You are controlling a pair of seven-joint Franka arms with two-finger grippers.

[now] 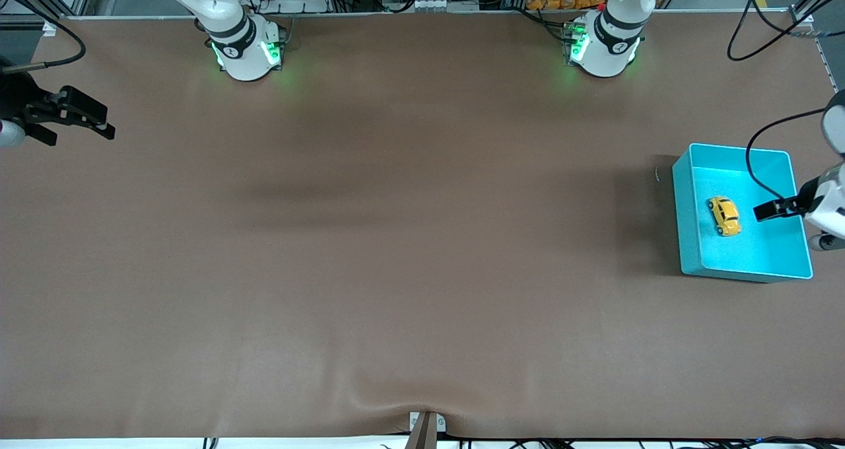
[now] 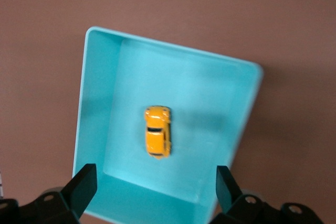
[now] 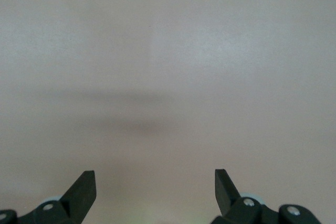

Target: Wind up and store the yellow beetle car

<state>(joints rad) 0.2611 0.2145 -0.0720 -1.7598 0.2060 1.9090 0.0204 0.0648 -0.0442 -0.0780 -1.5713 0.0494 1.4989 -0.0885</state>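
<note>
1. Your left gripper (image 2: 152, 190) hangs over the teal plastic bin (image 1: 690, 238), jaws spread wide and holding nothing.
2. Below those jaws, the tiny yellow beetle car (image 1: 724, 216) lies on the bin's floor, clear of every wall.
3. Your right gripper (image 1: 82, 113) waits over the bare brown surface (image 1: 396, 238) at the right arm's end, jaws wide apart, empty.
</note>
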